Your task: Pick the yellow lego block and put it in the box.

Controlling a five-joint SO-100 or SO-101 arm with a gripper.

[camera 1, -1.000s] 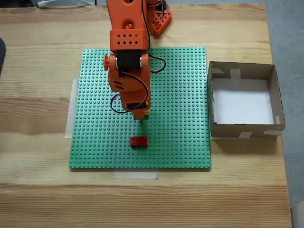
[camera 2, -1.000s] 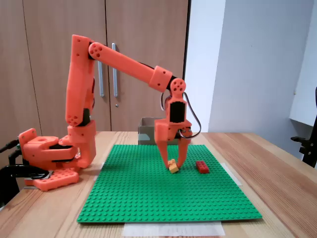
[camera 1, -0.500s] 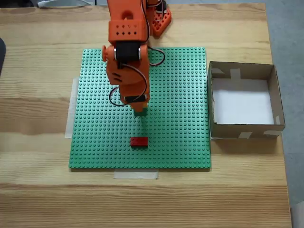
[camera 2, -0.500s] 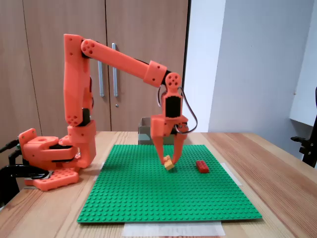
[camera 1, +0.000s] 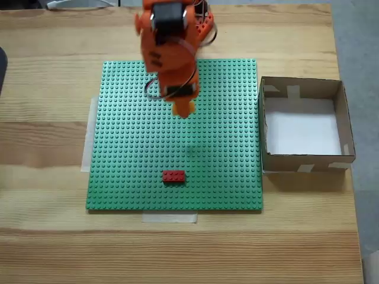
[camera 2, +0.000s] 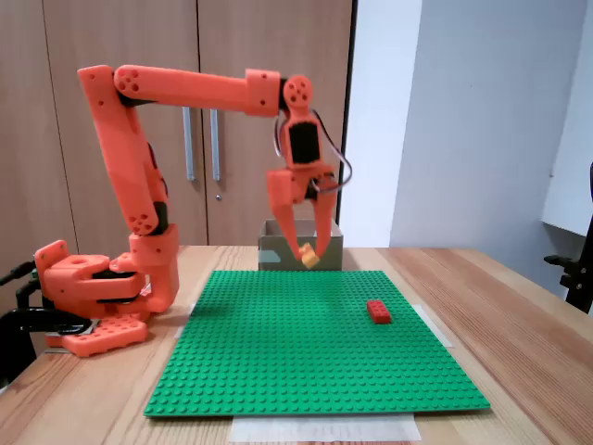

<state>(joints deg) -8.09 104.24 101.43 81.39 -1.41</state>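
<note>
Orange arm, claw (camera 2: 303, 252) pointing down, raised well above the green studded baseplate (camera 1: 225, 118), clamped on the yellow lego block (camera 2: 308, 255), which hangs tilted between the fingertips; in the top-down fixed view the claw (camera 1: 183, 109) sits over the baseplate's far half; red brick (camera 1: 173, 176) lying flat near the baseplate's near edge; the box (camera 1: 304, 89), brown cardboard with white bottom and pale tape strips, standing on the wooden surface (camera 1: 47, 236) just beside the baseplate's right edge; no legible writing or brand marks.
</note>
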